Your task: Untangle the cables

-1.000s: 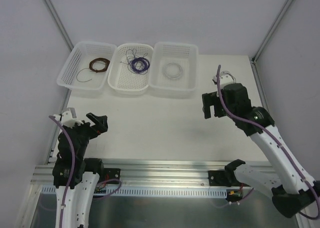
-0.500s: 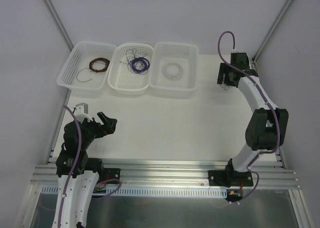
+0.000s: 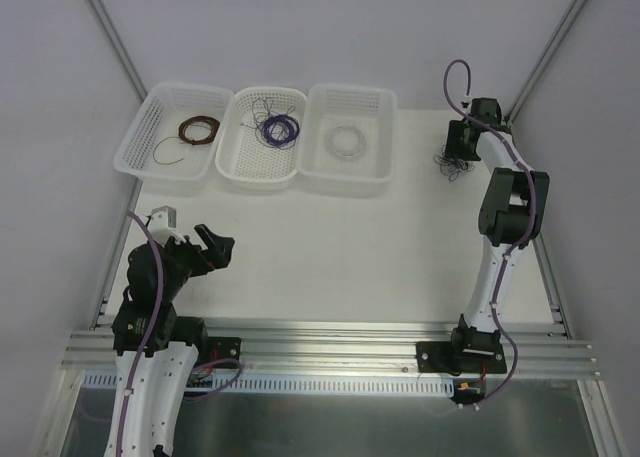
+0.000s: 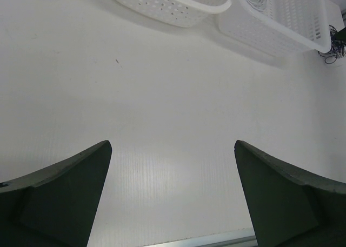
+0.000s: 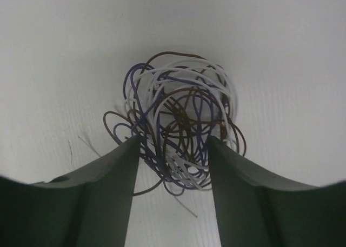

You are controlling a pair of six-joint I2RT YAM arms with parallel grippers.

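Note:
The cables [image 3: 446, 164] are a small tangle of purple, brown and pale thin wires lying on the white table at the far right. In the right wrist view the tangle [image 5: 178, 117] sits between and just beyond my fingertips. My right gripper [image 3: 459, 149] [image 5: 173, 141] is lowered over it, open, with the jaws straddling the tangle's near side and wires touching both fingers. My left gripper [image 3: 195, 232] [image 4: 173, 144] is wide open and empty above bare table at the near left. The tangle also shows tiny in the left wrist view [image 4: 331, 51].
Three white perforated baskets stand in a row at the back: the left [image 3: 135, 147] holds a brown coil [image 3: 198, 129], the middle [image 3: 232, 162] a purple coil [image 3: 277, 129], the right [image 3: 312, 172] a white coil [image 3: 349, 139]. Metal rails run along the near edge [image 3: 330, 342].
My right arm has stretched out to the far right corner and lowered its gripper onto the tangle. My left gripper has shifted slightly right and then held still.

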